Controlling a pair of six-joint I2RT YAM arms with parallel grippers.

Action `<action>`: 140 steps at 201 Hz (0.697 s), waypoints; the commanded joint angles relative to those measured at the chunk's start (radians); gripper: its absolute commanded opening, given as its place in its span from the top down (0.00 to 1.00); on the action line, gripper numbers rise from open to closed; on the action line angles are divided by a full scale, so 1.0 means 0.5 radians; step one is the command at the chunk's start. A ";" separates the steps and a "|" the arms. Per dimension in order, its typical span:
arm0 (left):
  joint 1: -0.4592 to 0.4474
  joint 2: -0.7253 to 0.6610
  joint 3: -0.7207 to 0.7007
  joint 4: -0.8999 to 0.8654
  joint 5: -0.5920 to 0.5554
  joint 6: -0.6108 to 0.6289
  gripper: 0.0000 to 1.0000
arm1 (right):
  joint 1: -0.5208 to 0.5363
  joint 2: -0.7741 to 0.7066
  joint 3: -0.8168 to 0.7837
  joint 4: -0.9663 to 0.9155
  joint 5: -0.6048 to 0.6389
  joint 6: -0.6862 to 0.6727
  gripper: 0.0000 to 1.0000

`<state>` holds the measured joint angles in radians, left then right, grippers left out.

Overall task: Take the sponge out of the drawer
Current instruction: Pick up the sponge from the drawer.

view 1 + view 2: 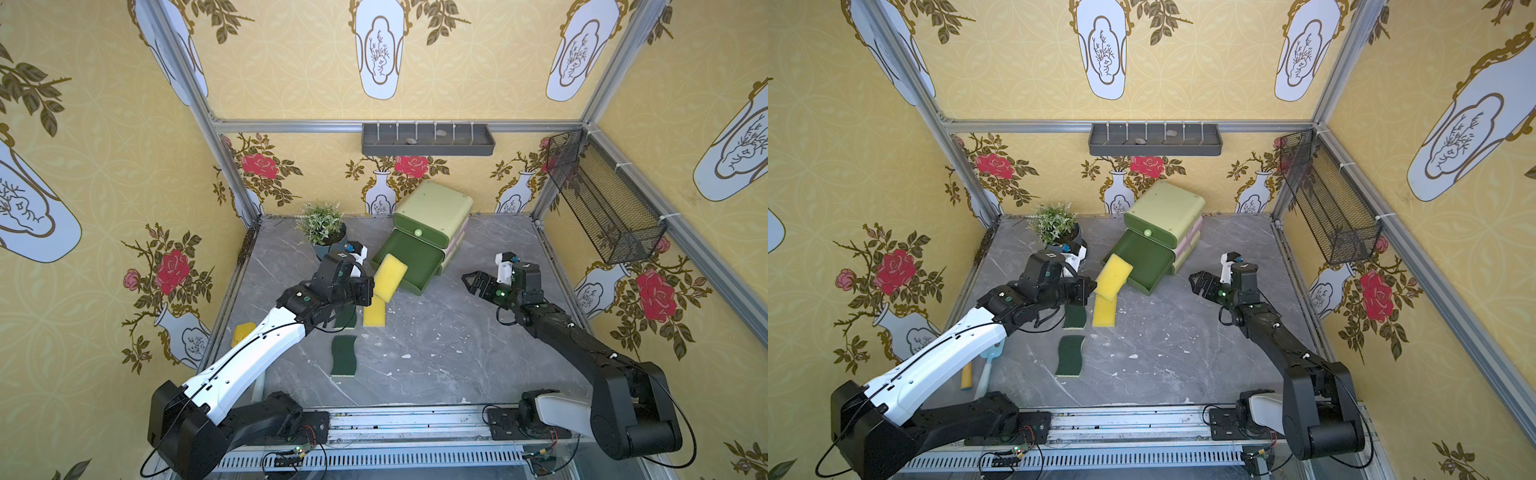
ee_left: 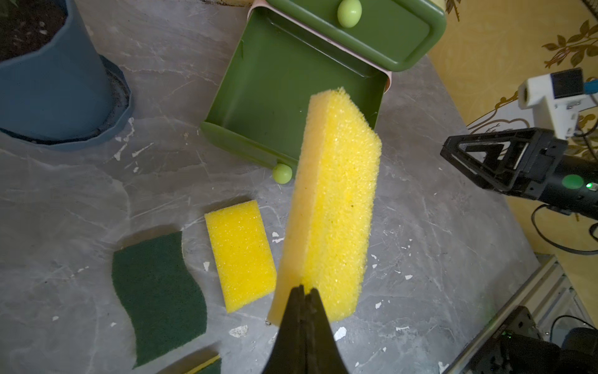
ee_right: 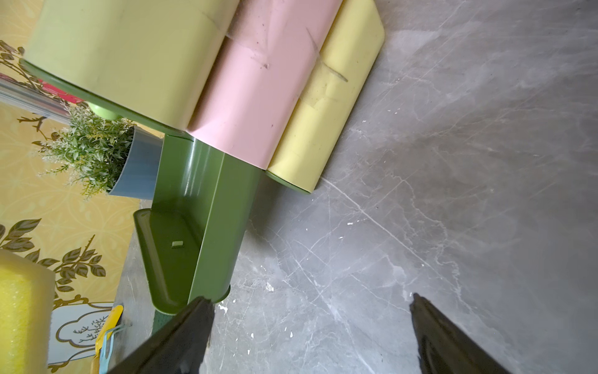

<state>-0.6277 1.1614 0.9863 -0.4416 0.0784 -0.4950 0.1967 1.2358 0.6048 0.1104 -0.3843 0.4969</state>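
Both top views show a grey, marble-veined table. Near the middle of its back edge stands a smooth plastic drawer unit with rounded corners, its tiers pale green, pink and yellow. Its dark green drawer, a shallow glossy tray, is pulled out toward me. A feathery potted plant stands toward the back left corner. My right gripper is spread wide and holds nothing, just beside the drawer. My left gripper is pinched tight on one end of the sponge, a thick, coarse-pored yellow block, in the air over the drawer's front lip. Below it on the table lie a flat yellow sponge and a wavy green scouring pad. A round pale knob sits on the drawer front.
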 commanded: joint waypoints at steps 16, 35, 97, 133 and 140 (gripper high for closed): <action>-0.017 -0.104 -0.195 0.229 0.084 -0.259 1.00 | 0.006 -0.025 -0.033 0.229 -0.330 0.016 0.02; -0.018 -0.128 -0.276 0.356 0.164 -0.342 1.00 | 0.021 -0.001 -0.056 0.398 -0.587 0.093 0.02; -0.023 -0.191 -0.413 0.632 0.317 -0.503 1.00 | 0.508 0.110 -0.077 0.909 -0.672 0.481 0.02; -0.024 -0.189 -0.459 0.700 0.371 -0.520 1.00 | 0.646 0.207 -0.074 1.233 -0.684 0.796 0.02; -0.024 -0.188 -0.472 0.718 0.380 -0.525 1.00 | 0.671 0.220 -0.074 1.276 -0.685 0.833 0.02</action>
<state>-0.6399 1.0679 0.7685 -0.1513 0.2367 -0.7414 0.5011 1.3270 0.5686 0.5621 -0.7197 0.7887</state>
